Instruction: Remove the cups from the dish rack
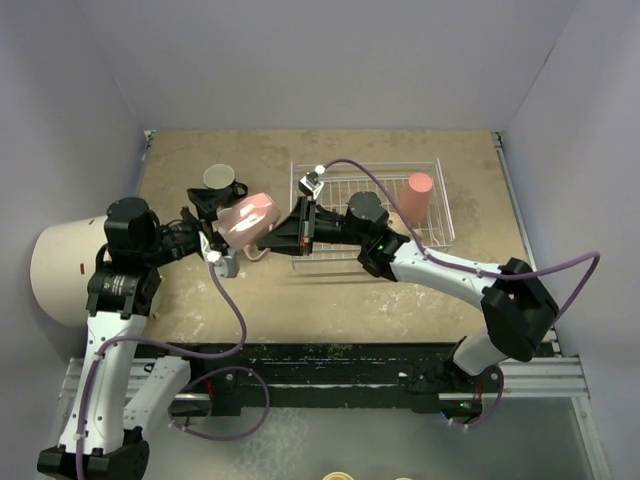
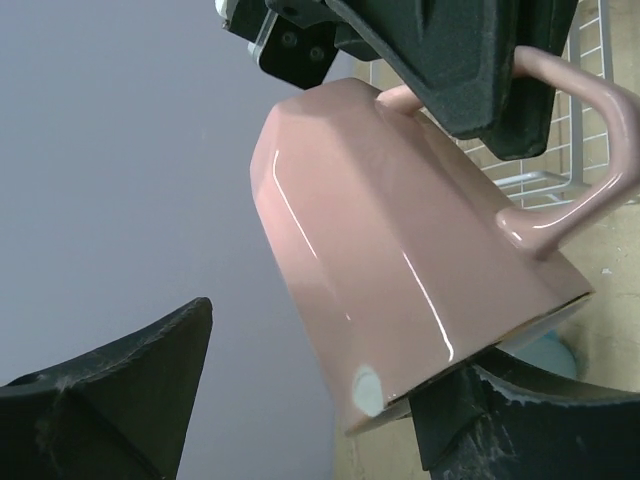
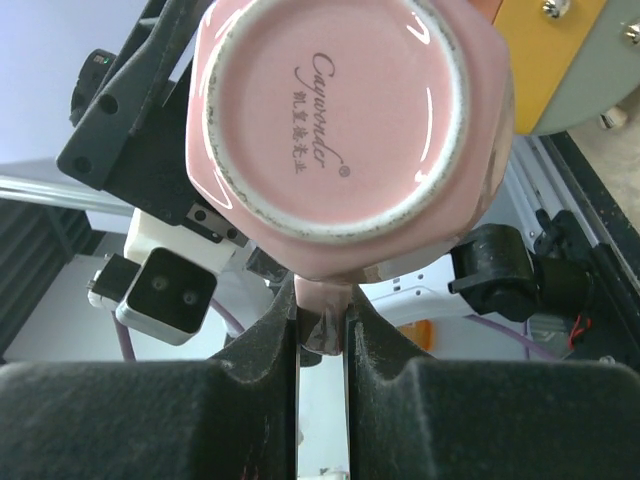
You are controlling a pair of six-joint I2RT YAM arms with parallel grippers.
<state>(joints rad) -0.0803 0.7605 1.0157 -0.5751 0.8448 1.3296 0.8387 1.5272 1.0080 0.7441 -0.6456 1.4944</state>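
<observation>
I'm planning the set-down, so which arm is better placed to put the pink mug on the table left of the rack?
Left, probably. The left gripper is open around one wall of the pink mug, on the table side of the dish rack. The right gripper pinches only the handle.

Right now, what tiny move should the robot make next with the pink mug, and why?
Probably close the left claw on the pink mug: its fingers straddle the mug's wall with a gap, while the right claw pinches only the handle.

Pale pink mug [image 1: 248,217] tilted aloft left of white wire dish rack [image 1: 400,172], coral tumbler [image 1: 419,195] standing inside
</observation>
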